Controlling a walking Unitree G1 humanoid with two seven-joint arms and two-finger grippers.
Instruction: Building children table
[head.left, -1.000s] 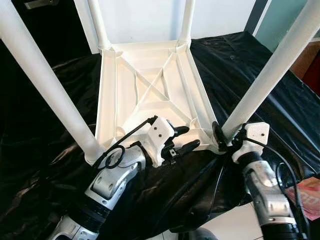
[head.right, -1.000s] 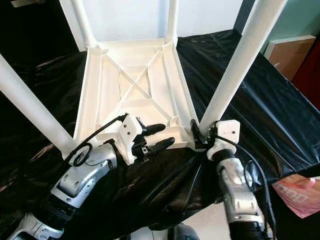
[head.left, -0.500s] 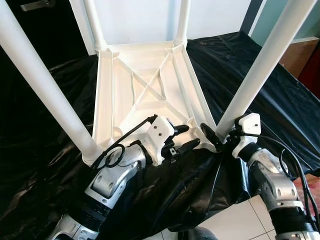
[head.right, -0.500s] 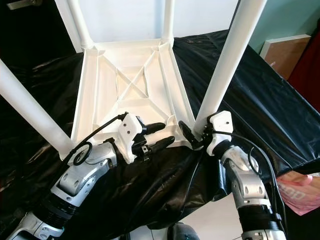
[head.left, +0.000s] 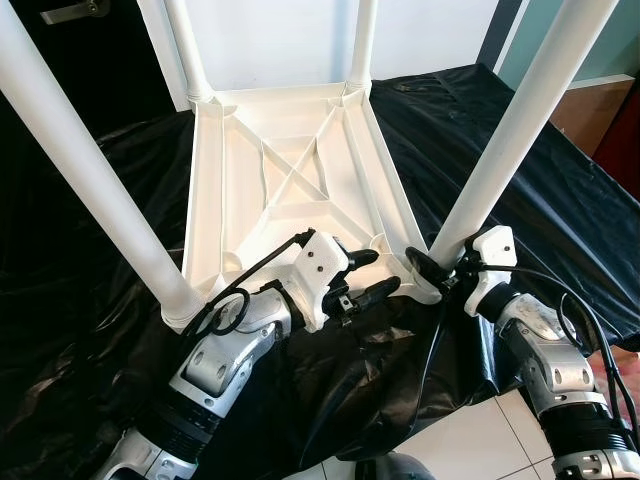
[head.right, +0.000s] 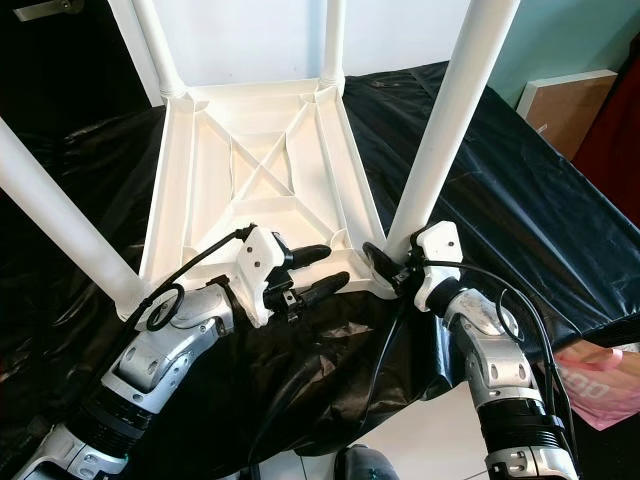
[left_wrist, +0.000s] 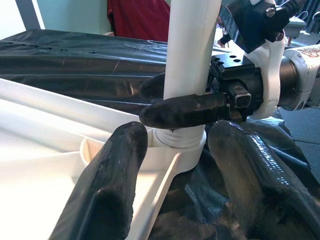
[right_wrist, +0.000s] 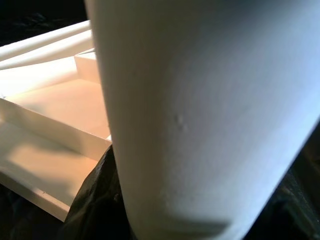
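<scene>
A white plastic children's table lies upside down on a black sheet, with its legs pointing up. My right gripper is shut on the base of the near right leg, where the leg enters its corner socket. In the left wrist view one of its black fingers crosses the front of that leg and the other lies behind it. My left gripper is open, hovering at the table's near rim just left of that corner and holding nothing. The right wrist view looks closely at the leg.
The near left leg rises steeply beside my left arm. The black sheet drapes over the support's front edge onto a tiled floor. A brown board and a pink item are at the right, and a white wall is behind.
My right gripper has shifted slightly left around the leg's base and its forearm has swung outward. The left gripper has hardly moved. The camera has shifted a little.
</scene>
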